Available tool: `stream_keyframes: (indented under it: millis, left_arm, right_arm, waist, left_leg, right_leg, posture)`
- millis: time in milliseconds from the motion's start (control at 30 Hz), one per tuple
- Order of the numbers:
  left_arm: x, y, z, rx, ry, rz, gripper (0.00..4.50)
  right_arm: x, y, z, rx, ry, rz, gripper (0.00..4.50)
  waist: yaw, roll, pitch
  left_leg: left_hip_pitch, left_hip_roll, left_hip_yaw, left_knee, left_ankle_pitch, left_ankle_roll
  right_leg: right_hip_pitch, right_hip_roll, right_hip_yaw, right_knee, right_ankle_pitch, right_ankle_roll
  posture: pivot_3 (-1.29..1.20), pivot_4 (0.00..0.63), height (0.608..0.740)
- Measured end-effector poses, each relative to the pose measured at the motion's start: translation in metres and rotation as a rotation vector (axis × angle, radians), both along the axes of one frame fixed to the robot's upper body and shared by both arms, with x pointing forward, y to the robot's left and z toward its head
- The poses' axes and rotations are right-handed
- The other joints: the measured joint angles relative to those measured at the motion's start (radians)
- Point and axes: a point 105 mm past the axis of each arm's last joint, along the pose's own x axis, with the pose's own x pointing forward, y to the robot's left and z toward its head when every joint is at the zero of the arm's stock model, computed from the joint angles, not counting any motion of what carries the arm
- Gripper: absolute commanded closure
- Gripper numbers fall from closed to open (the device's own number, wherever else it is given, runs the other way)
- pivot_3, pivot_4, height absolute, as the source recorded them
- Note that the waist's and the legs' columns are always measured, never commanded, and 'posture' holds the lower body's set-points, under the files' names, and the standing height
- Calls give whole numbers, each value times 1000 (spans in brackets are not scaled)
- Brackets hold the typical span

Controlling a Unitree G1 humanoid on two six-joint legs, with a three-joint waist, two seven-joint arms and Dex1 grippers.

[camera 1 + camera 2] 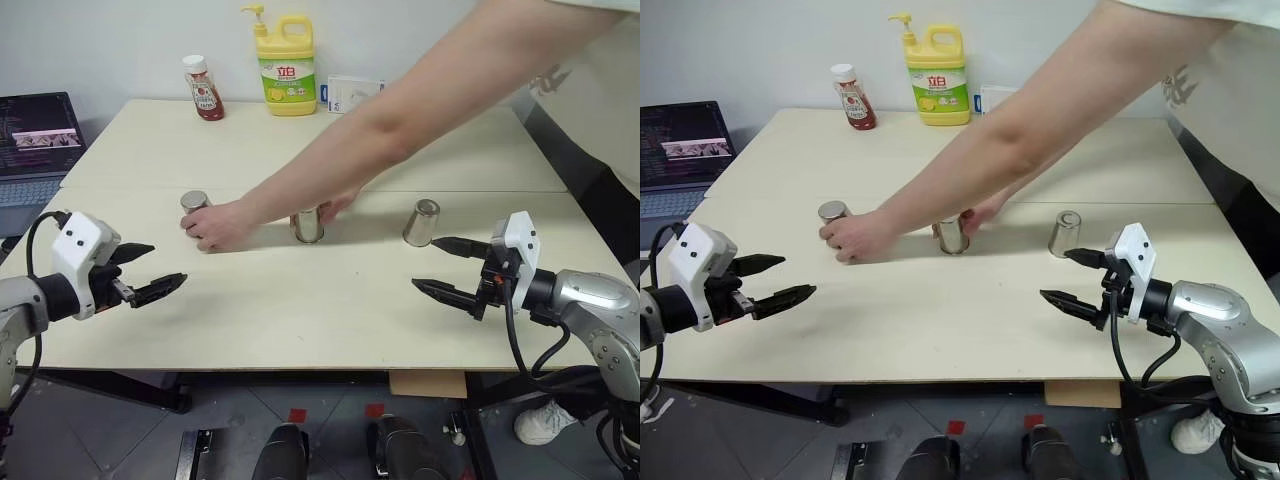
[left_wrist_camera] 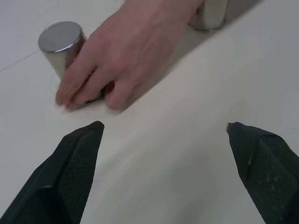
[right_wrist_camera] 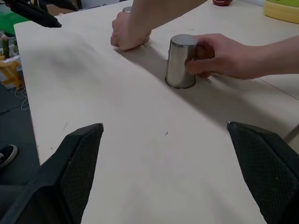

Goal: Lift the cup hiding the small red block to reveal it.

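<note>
Three identical silver cups stand upside down in a row on the table: left cup [image 1: 194, 202], middle cup [image 1: 308, 226], right cup [image 1: 421, 222]. The small red block is hidden, and I cannot tell which cup covers it. One of a person's hands [image 1: 215, 225] rests against the left cup, the other hand [image 3: 224, 56] holds the middle cup [image 3: 181, 60]. My left gripper [image 1: 165, 265] hovers open in front of the left cup [image 2: 60, 44], empty. Just in front of the right cup, my right gripper [image 1: 425, 263] is open and empty.
At the table's far edge stand a white-capped sauce bottle [image 1: 204, 88], a yellow pump bottle [image 1: 285, 65] and a white box [image 1: 350, 92]. A laptop [image 1: 35, 140] sits off the table's left side. The person's arm [image 1: 420, 110] stretches across the table from the right.
</note>
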Motion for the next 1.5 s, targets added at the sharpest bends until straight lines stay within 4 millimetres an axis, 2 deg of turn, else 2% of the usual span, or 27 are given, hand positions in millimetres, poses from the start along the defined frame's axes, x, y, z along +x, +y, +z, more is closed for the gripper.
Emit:
stream_keyframes:
  millis: [133, 400, 667, 967, 1200, 1367, 1500]
  left_arm:
    - [10, -19, 3, -51, -10, -55, 34]
    - [59, -76, 2, -103, -48, -137, 34]
    - [104, -136, -15, -125, -10, -242, 34]
    - [144, -147, -22, -113, -17, -197, 34]
    - [155, -170, -33, -149, 25, -205, 34]
    - [160, -175, -33, -150, 25, -201, 34]
    - [161, -175, -35, -152, 20, -195, 728]
  right_arm:
    - [-1, 2, 2, 4, -12, -4, 0]
    - [-10, 15, 6, 14, 7, 38, 0]
    - [-17, 23, 7, 4, 20, 62, 0]
    - [-20, 19, 0, -9, 45, 41, 0]
    - [-21, 19, 1, -12, 42, 40, 0]
    - [-21, 19, 1, -15, 42, 40, 0]
    - [-21, 18, 1, -20, 42, 39, 0]
  waist:
    - [0, 0, 0]
    - [2, 0, 0]
    - [2, 0, 0]
    - [0, -1, 0]
    - [0, -1, 0]
    - [-1, -1, 0]
    - [-1, -1, 0]
  left_leg:
    - [0, 0, 0, 0, 0, 0]
    - [-1, -2, -1, 1, 0, 0]
    - [-2, -2, -1, 1, 0, 0]
    - [-3, -2, -2, 2, 0, 0]
    - [-3, -2, -2, 2, 0, 0]
    - [-3, -2, -2, 2, 0, 0]
    - [-3, -2, -2, 2, 0, 0]
  right_leg:
    - [0, 0, 0, 0, 0, 0]
    - [1, 0, 0, 1, 1, 1]
    - [0, 1, 0, 0, 1, 1]
    - [0, 2, 0, 0, 1, 1]
    - [0, 2, 0, 0, 1, 2]
    - [0, 2, 0, 0, 1, 2]
    - [0, 2, 0, 0, 1, 2]
  posture:
    - [0, 150, 740]
    - [0, 150, 740]
    - [0, 150, 740]
    - [0, 150, 740]
    - [0, 150, 740]
    - [0, 150, 740]
    - [0, 150, 740]
